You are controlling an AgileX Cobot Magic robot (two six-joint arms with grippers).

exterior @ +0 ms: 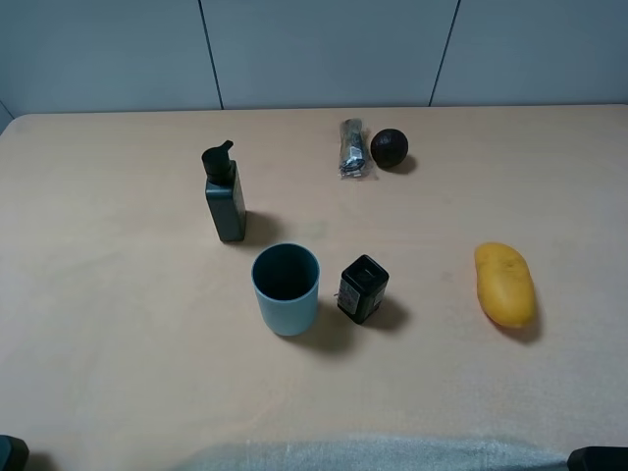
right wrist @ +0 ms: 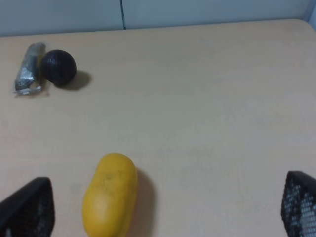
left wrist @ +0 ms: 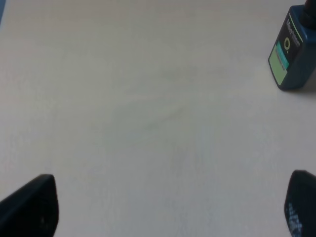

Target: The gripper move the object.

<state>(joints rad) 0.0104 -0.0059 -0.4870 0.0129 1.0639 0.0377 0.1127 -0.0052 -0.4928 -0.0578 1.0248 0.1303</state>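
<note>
far across the table, the object [exterior: 390, 148] beside a silver packet [exterior: 354, 149], both end effectors spread wide, empty.

The exterior high camera looks steeply down from the near edge across the whole pale wooden bench [exterior: 118, 343] toward the grey wall. Both wrist cameras sit low and close, facing forward. The right wrist view shares the yellow oblong mango [exterior: 505, 284] [right wrist: 109, 195] with it, the left the dark teal pump bottle [exterior: 225, 197] [left wrist: 292, 54].
</note>
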